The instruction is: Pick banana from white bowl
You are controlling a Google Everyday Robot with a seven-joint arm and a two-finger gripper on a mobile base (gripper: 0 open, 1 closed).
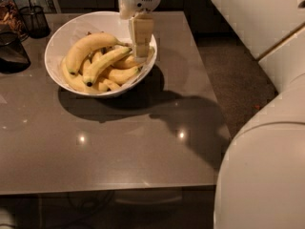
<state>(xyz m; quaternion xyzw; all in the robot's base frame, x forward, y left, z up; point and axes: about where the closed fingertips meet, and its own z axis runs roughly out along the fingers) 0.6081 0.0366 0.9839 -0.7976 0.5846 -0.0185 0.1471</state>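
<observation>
A glossy grey-brown table [119, 147] fills most of the view, with two small light spots shining on its near half. The white bowl [62, 42] stands directly on it, toward the far left, and casts a dark shadow on the top in front of it and to its right. A mesh cup [34, 20] stands at the far left corner, and a dark vessel [12, 54] sits at the left edge. The gripper [141, 56] hangs above the bowl's right rim.

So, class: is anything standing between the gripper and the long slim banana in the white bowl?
Nothing visible does. The gripper hangs over the right of the white bowl, at the stem end of the banana. It lies atop the pile; the thicker arched banana lies beside it, not across it.
</observation>
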